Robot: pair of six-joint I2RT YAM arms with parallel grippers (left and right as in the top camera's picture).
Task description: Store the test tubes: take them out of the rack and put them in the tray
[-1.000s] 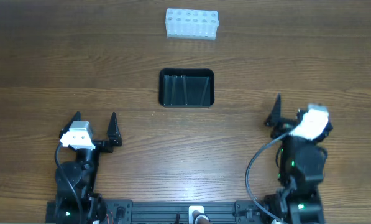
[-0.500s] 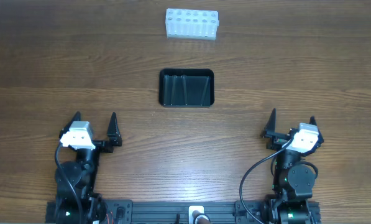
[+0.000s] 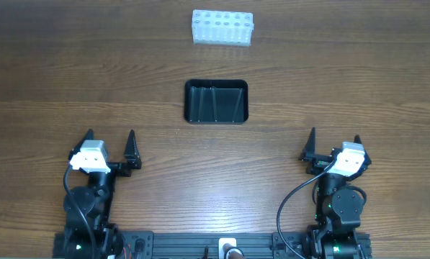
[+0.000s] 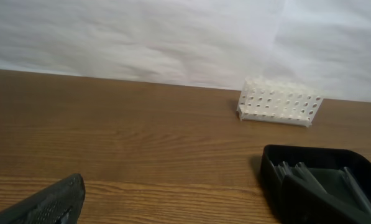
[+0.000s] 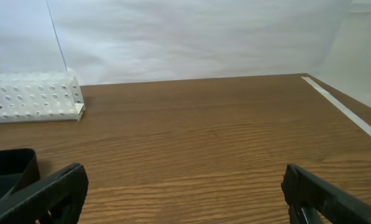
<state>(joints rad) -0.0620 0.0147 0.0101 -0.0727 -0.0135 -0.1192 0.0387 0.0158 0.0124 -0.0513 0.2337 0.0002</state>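
Wood-grain table (image 3: 56,72) with a white paper backdrop (image 4: 141,37) behind it.

Rack (image 3: 222,27): white, perforated, at the far edge of the table, roughly on the centre line. From above I see rows of round wells. I cannot tell which wells hold test tubes, or whether any tube stands proud of the top.

Tray (image 3: 216,82): black, rectangular, between the rack and the arms and well apart from both. Its floor shows slanted ridges. I cannot tell if these are dividers or contents.

Left gripper (image 3: 110,134): fingers spread, nothing between them, parked near its base. Right gripper (image 3: 335,137): likewise spread and empty, near its own base. Both are well short of the tray.

Handling, my judgement: tubes of this kind should be light, stiff, smooth-walled and apt to slip. If they are glass they will crack under a hard pinch. I plan to take each one high on the barrel, just under the lip, with modest force, and draw it straight up along the well axis so it does not bind.

The rack also looks light. It may slide or lift with a snug tube, so the free arm may need to pin it.

Obstructions: the tray lies on the direct line to the rack, so the approach must pass over or beside it. A strip of pale tape (image 5: 343,109) lies flat on the table off to the right and is no hindrance.
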